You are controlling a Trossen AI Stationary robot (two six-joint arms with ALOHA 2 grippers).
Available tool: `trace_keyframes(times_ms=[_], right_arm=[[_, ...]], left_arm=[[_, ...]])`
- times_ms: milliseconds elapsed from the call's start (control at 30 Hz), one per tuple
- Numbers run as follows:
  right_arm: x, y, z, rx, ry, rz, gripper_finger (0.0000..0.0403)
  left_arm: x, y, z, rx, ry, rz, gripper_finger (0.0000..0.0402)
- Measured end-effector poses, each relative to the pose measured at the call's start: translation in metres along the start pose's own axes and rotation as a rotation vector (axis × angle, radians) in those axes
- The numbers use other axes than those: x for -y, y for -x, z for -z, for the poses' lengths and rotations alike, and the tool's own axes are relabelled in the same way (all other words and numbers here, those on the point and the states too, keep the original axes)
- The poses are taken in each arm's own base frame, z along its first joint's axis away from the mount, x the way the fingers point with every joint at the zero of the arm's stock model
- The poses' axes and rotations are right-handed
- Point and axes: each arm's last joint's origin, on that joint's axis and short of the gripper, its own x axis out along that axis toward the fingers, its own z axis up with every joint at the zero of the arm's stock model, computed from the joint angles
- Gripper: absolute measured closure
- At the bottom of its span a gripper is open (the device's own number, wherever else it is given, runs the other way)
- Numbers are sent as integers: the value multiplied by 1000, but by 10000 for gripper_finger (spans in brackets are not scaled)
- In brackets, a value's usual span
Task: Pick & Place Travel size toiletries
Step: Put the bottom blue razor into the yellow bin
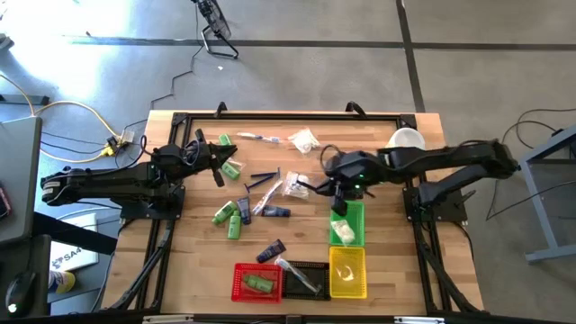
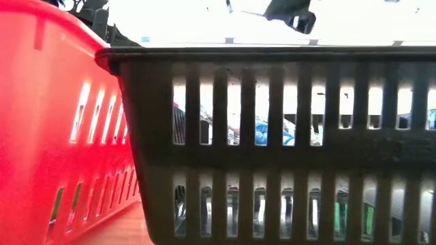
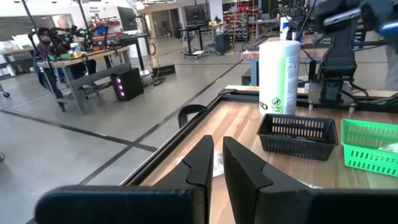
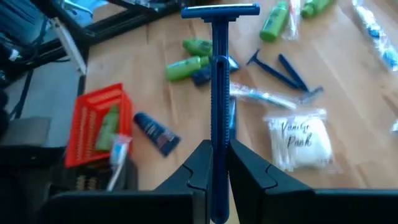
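1. Right gripper [image 4: 214, 163] was clamped on a blue razor [image 4: 216, 93] — handle between the fingers, head pointing away from the wrist; held above the table's [image 1: 198, 261] middle, just beyond the green basket [image 1: 355, 220].
2. Left gripper [image 3: 216, 163] sat closed w/ nothing in it, raised over the table's far left part.
3. Toiletries lay loose mid-table: green bottles [image 1: 227, 216], navy tube [image 1: 270, 251], white packet [image 4: 298, 142], two more razors [image 4: 283, 73].
4. Red basket [image 1: 256, 282] at the near edge held a green bottle; black basket [image 1: 304, 277] and yellow basket [image 1: 347, 271] stood to its right.

Daylight glare top-left on floor [image 1: 54, 36]; low view backlit, right wrist view blurred
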Motion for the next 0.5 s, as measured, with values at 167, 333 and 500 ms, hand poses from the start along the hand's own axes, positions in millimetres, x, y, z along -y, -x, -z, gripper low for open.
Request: trace_keyframes(times_ms=[167, 333, 500], right_arm=[[-15, 24, 10, -14, -40, -50, 371], [-29, 34, 23, -77, -80, -89, 371], [-41, 39, 40, -181, -130, -90, 371]], left_arm=[[0, 0, 0, 0, 0, 0, 371], [0, 0, 0, 0, 0, 0, 371], [0, 0, 0, -1, 1, 0, 371]])
